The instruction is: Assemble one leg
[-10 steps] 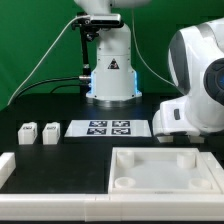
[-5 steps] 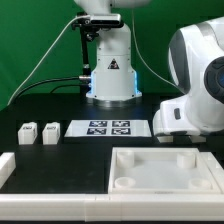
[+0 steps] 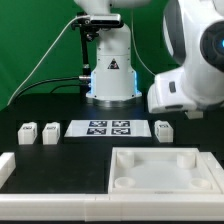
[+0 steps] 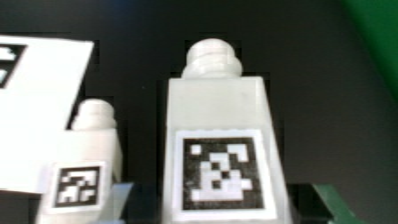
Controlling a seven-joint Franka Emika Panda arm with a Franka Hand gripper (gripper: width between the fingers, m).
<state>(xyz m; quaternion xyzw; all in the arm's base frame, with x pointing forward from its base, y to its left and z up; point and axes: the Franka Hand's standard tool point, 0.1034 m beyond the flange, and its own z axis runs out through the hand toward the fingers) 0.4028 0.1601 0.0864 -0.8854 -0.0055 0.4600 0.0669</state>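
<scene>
Lifted since earlier, the hand clenches one leg, a second leg beside the marker board.

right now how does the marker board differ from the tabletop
The marker board is a thin flat sheet; the tabletop is thicker with a raised rim. The marker board carries black-and-white tags; the tabletop shows none, only corner holes. The marker board lies farther back, the tabletop nearer the camera. Both are white, lying flat.

warning triangle on robot base, square tags on marker board, leg
</scene>
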